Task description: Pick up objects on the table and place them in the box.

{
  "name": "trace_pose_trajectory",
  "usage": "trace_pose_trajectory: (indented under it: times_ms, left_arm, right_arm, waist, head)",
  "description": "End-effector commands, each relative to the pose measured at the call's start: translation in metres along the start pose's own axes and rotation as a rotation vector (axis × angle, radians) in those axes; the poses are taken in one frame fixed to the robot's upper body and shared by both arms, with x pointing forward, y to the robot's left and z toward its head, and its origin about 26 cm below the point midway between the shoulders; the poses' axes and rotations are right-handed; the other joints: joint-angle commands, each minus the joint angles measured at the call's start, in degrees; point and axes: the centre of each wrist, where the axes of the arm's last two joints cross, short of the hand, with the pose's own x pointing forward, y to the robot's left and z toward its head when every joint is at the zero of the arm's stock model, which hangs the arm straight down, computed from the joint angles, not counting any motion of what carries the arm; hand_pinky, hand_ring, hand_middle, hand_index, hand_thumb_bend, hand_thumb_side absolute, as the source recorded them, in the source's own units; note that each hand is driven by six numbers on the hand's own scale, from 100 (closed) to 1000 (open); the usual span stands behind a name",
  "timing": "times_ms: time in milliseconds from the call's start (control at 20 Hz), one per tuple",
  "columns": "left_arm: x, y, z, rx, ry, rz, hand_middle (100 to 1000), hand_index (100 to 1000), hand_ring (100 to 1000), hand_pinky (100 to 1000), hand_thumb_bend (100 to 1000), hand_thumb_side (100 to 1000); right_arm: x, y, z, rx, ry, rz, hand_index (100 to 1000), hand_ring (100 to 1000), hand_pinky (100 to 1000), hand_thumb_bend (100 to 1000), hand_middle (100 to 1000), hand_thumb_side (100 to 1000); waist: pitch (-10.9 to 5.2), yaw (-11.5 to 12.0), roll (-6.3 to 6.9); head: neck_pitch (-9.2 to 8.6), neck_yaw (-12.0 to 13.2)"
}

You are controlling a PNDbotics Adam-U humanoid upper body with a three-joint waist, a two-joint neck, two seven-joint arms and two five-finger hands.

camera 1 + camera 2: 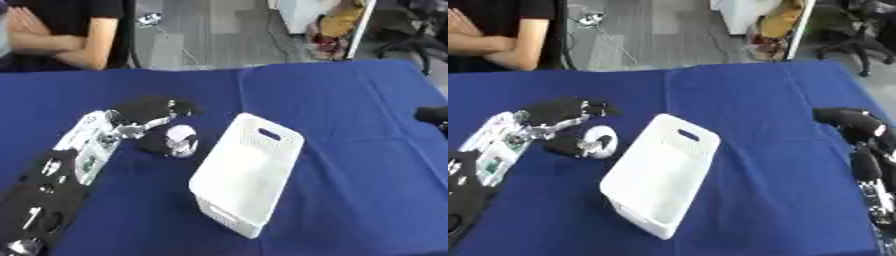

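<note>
Left hand [153,112]: at nine o'clock on the blue tablecloth [350,150], fingers curled down over a black-and-white object [172,141].
Black-and-white object: on the cloth, just at nine o'clock of the box.
White box [248,172]: centre, tilted, interior seen empty.
Right hand [859,130]: three o'clock edge, fingers relaxed, holding nothing.

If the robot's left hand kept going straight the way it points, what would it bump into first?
The left hand points toward the right, across the blue table, with its fingers curled on a small black-and-white object. Going straight on, it would probably meet the white box first, though depth is hard to judge.
</note>
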Motion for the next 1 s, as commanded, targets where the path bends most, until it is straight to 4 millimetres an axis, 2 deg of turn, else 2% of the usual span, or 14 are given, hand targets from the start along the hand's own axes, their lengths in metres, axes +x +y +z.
trace_pose_trajectory:
  times_ms: [50,1000]
  left_arm:
    - [-0.0081,0.0159,0.0033,0.007,0.009,-0.045,857,981,816,804,862,890]
    - [-0.0123,0.0102,-0.0061,-0.081,0.010,-0.038,851,981,807,807,856,926]
  right_arm:
    - [0.0045,-0.0045,-0.0022,0.015,-0.013,0.016,864,838,849,100,768,674]
    - [0.0044,-0.0039,-0.0024,0.017,-0.015,0.009,864,839,850,100,768,674]
  waist:
    - [-0.73,-0.1,0.05]
    - [-0.63,-0.4,0.06]
  head:
    - [-0.01,0.4]
    - [0.02,0.9]
